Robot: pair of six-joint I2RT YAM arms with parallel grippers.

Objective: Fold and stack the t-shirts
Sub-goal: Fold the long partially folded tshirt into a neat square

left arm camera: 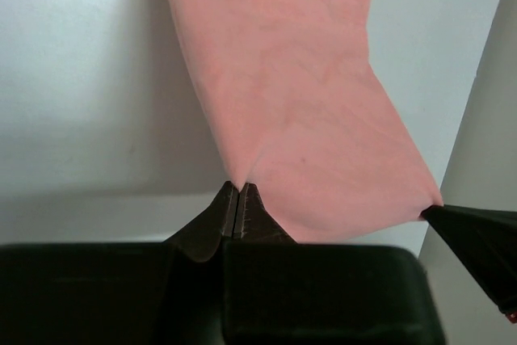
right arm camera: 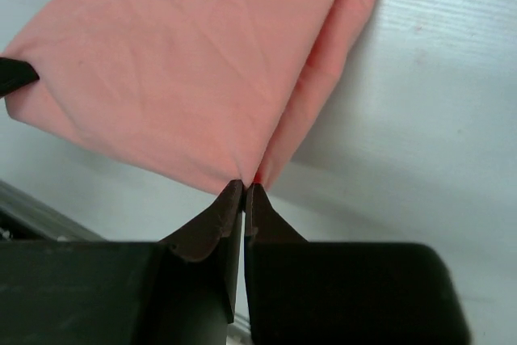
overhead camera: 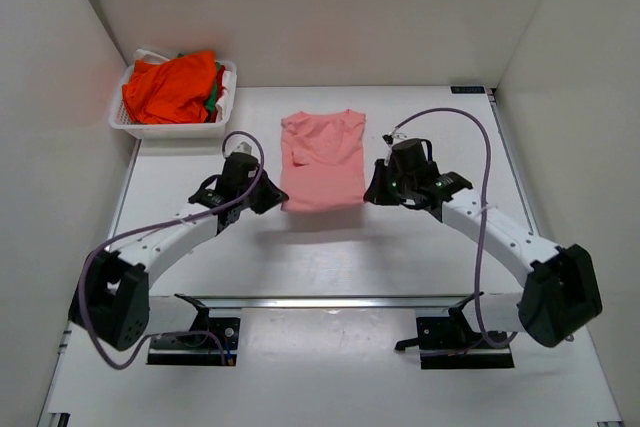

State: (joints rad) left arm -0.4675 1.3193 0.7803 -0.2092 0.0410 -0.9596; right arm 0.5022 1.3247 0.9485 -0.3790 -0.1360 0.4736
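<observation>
Left wrist view: the left jaws are shut tight on one near corner of the salmon-pink t-shirt [left arm camera: 299,103], and the cloth rises in a small peak where the tips pinch it. From there the near hem runs to the right, where the dark tip of the right jaws holds the other corner. The hem is drawn fairly taut between the two. Beyond the shirt on both sides is the white bench [left arm camera: 81,78].

In the right wrist view the right jaws are likewise closed on their corner of the same shirt. Two layers of cloth meet at the tips, and the lower one shows as a strip along the right edge. The shirt carries faint creases; no print or label shows on it.

From the top view the pink shirt lies as a narrow oblong in the middle of the bench. Its neck end points away from the arms, and its near edge, between the two wrists, casts a shadow on the bench. The left arm [overhead camera: 170,237] and right arm [overhead camera: 490,232] reach in from either side, each with a purple cable [overhead camera: 478,247] looping over it.

Well apart, in the far left corner, a white basket [overhead camera: 165,129] holds the crumpled orange t-shirt [overhead camera: 170,87], with a bit of green cloth [overhead camera: 212,97] at its right side. A small dark strip [overhead camera: 470,90] at the bench's far right edge is too small to read.
</observation>
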